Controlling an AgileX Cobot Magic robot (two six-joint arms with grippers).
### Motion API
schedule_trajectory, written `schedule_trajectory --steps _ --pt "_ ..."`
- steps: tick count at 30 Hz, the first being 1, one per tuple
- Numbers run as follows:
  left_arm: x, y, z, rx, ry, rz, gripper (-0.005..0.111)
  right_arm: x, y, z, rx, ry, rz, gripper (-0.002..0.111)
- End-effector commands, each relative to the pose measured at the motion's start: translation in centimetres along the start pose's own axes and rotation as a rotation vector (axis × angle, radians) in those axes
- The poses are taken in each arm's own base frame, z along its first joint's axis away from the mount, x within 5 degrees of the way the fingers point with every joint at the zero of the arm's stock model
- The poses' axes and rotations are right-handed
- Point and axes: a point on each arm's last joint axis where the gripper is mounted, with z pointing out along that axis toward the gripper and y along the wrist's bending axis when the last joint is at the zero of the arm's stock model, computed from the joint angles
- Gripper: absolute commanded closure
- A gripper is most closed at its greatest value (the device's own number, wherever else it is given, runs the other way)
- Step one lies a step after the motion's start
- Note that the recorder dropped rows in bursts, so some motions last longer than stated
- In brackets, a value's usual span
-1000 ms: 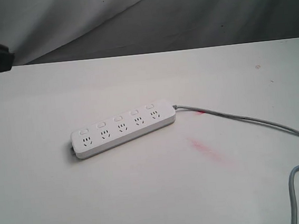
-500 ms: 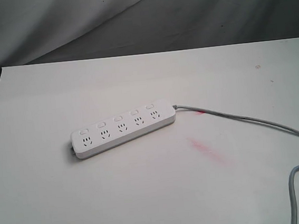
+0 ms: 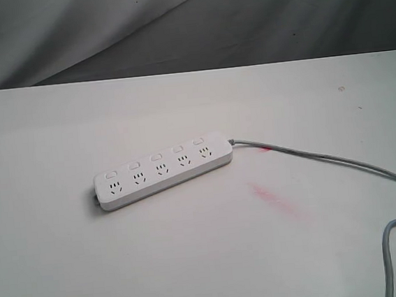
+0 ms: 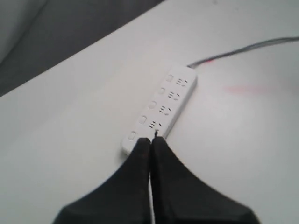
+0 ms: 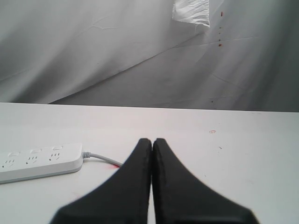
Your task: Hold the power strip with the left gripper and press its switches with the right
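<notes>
High exterior, low wrist views share power strip (image 3: pixel 162 170)

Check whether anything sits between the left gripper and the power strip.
Nothing visible does. The shut left gripper points at the near end of the power strip; the grey cord leaves the far end, away from the approach.

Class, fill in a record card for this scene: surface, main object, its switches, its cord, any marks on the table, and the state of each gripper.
surface: white table
main object: white power strip lying flat, five socket groups
controls: five switches in a row, none touched
cable: grey cord leaving the strip's right end in the exterior view
marks: pink smear near the strip
left gripper: jaws shut, holding nothing, off the strip
right gripper: jaws shut, holding nothing, off the strip
</notes>
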Motion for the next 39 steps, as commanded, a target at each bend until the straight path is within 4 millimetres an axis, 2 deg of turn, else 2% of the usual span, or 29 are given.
schedule_trajectory --steps 1,4,8,10,15,23,30,39 --pt "2.6 -1.1 -1.8 -0.2 -0.216 -0.086 0.106 0.0 0.0 0.0 0.007 -0.015 -0.005 0.108" --pt "5.6 -1.6 -2.4 -0.358 -0.382 -0.098 0.106 0.0 0.0 0.0 0.007 -0.015 -0.005 0.108" --pt "9.7 -2.4 -1.8 -0.433 -0.504 -0.223 0.106 0.0 0.0 0.0 0.007 -0.015 -0.005 0.108" --pt "12.0 -2.7 -0.7 -0.432 -0.501 -0.29 0.106 0.0 0.0 0.0 0.007 -0.015 -0.005 0.108" --pt "15.2 -3.4 0.8 -0.432 -0.489 -0.322 0.106 0.0 0.0 0.0 0.007 -0.015 -0.005 0.108" --pt "15.5 -3.2 0.7 -0.469 -0.534 -0.319 0.106 -0.1 0.0 0.0 0.007 -0.017 -0.005 0.108" --pt "15.9 -3.2 1.0 -0.475 -0.494 -0.29 0.106 -0.1 0.0 0.0 0.007 -0.017 -0.005 0.108" --pt "18.9 -2.8 2.6 -0.524 -0.398 -0.419 0.106 -0.1 0.0 0.0 0.007 -0.017 -0.005 0.108"
